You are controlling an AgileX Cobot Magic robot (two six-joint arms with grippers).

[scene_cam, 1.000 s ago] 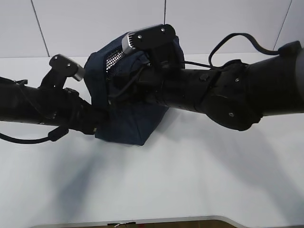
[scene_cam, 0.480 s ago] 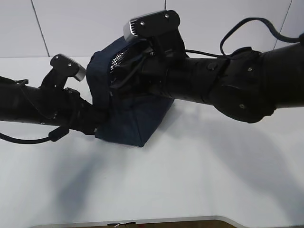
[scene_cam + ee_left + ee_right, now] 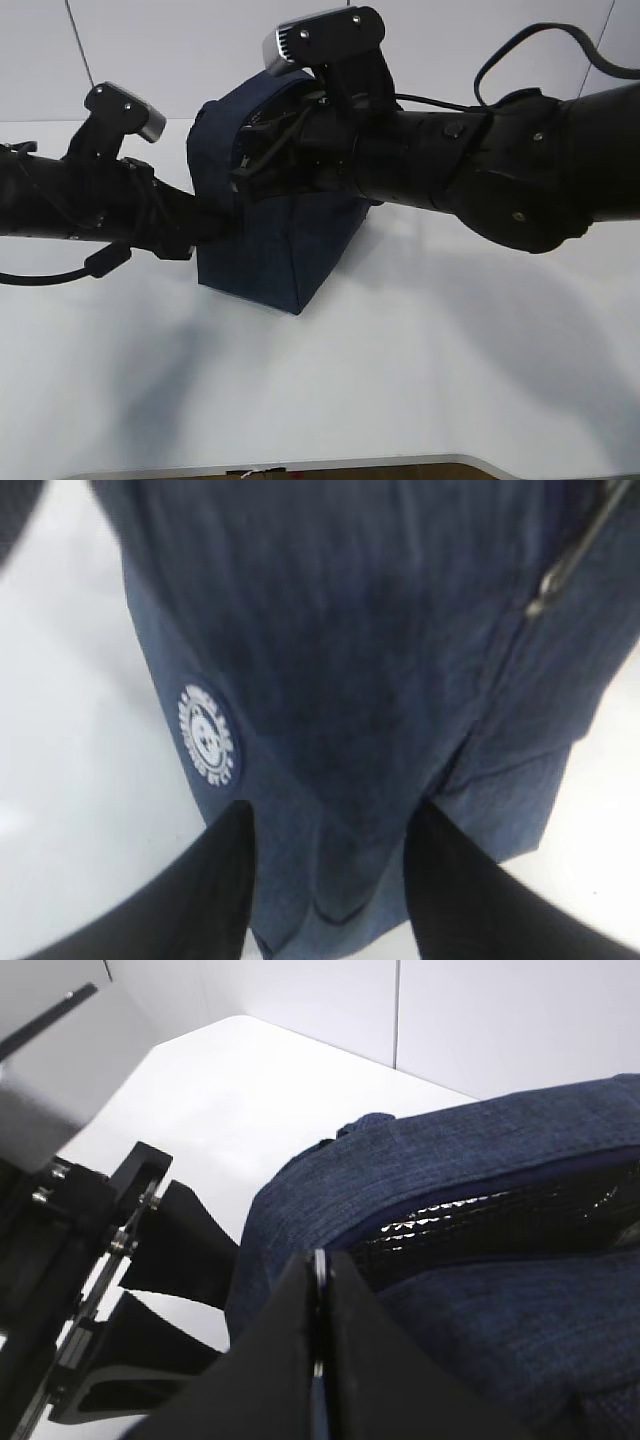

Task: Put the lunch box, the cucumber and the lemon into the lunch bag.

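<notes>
The dark navy lunch bag (image 3: 270, 250) stands on the white table. My left gripper (image 3: 212, 226) is against its left end. In the left wrist view its two fingers (image 3: 225, 880) are part open at the bag's fabric (image 3: 330, 860) beside a round white logo patch (image 3: 207, 735). My right gripper (image 3: 318, 1265) is shut on the thin metal ring pull of the zipper, at the bag's top left (image 3: 245, 172). Silver foil lining (image 3: 480, 1222) shows through the narrow open slit. The lunch box, cucumber and lemon are out of view.
The white table (image 3: 450, 360) extends in front of and to the right of the bag. Pale wall panels (image 3: 200, 50) stand behind. The thick right arm (image 3: 500, 180) crosses above the bag from the right. The table's front edge (image 3: 330, 465) is at the bottom.
My right gripper has risen. My left arm has lifted. The bag stands taller and squarer, and its foil opening no longer shows in the exterior view.
</notes>
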